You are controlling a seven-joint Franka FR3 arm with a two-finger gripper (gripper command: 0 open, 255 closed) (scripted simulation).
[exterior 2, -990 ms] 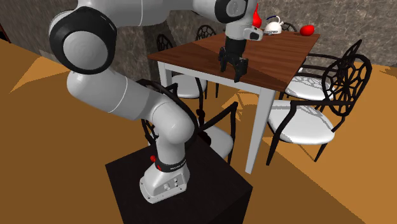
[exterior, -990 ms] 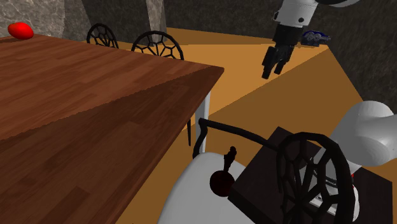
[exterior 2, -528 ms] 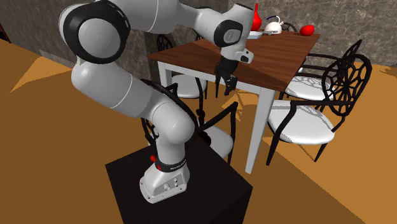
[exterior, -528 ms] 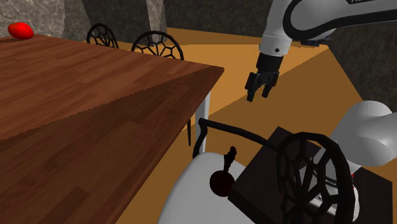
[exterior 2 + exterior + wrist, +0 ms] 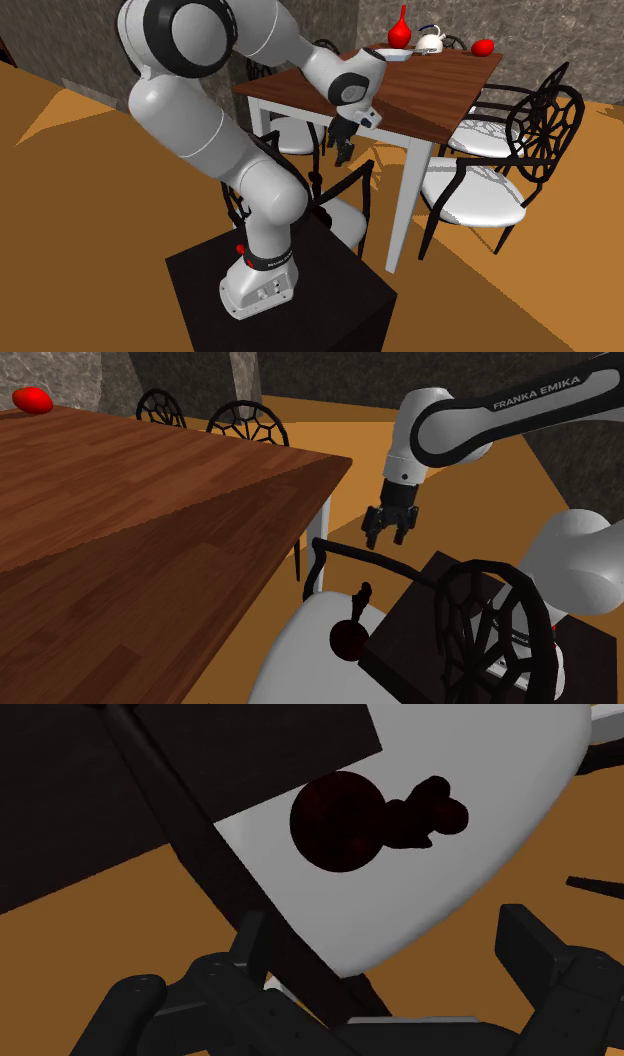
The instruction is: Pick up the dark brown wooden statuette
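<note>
statuette [image 5: 345, 822] on white seat [image 5: 490, 824], pincer [image 5: 388, 536] spread above, arm [image 5: 470, 414] lettered franka emika

The white, dark-jointed Franka arm [image 5: 190, 110] rises to a high shoulder, folds over and slopes down along its forearm [image 5: 520, 402] to a downward-pointing wrist, where the all-black two-finger gripper [image 5: 386, 539] hangs with its blocky fingers [image 5: 528, 944] spread well apart.
</note>
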